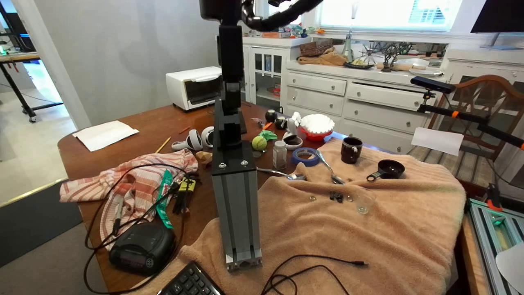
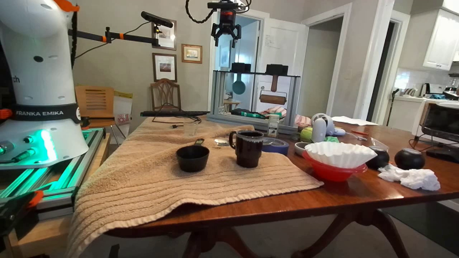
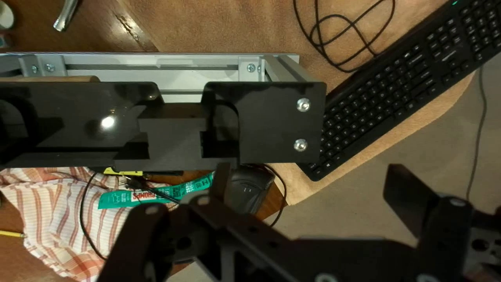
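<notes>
My gripper hangs open, holding nothing, above a metal rack in an exterior view. Its two fingers are wide apart in the wrist view. The rack has a black top plate and grey posts. Black holders sit on the plate; one also shows in the wrist view. A teal round-headed utensil and a brown roller hang below the plate. The fingers are apart from the rack, beside its end. A black keyboard lies beyond it.
A dark mug and a black measuring cup stand on a tan towel. A red bowl with white paper liner, blue tape, a striped cloth, a black device and cables lie around the rack.
</notes>
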